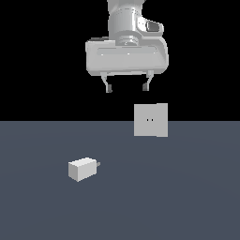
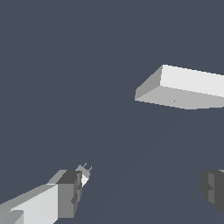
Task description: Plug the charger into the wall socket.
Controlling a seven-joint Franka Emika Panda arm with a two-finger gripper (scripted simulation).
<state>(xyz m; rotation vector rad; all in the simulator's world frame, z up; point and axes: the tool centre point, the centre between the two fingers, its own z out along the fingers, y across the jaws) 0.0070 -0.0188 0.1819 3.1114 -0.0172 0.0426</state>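
Observation:
The charger (image 1: pixel 82 169) is a small off-white block lying on the grey floor toward the exterior view's left, its short grey prongs (image 1: pixel 97 164) pointing to the right. The wall socket (image 1: pixel 150 120) is an upright light-grey square plate with two dark holes, standing farther back on the right. My gripper (image 1: pixel 127 87) hangs high above both, open, with nothing between its fingers. In the wrist view the wall socket (image 2: pixel 183 87) shows from above as a thick slab. One finger (image 2: pixel 65 192) hides most of the charger (image 2: pixel 84 174); only its pronged end shows.
The floor (image 1: pixel 178 197) is a flat dark grey surface that ends at a black background behind the socket. Nothing else stands on it.

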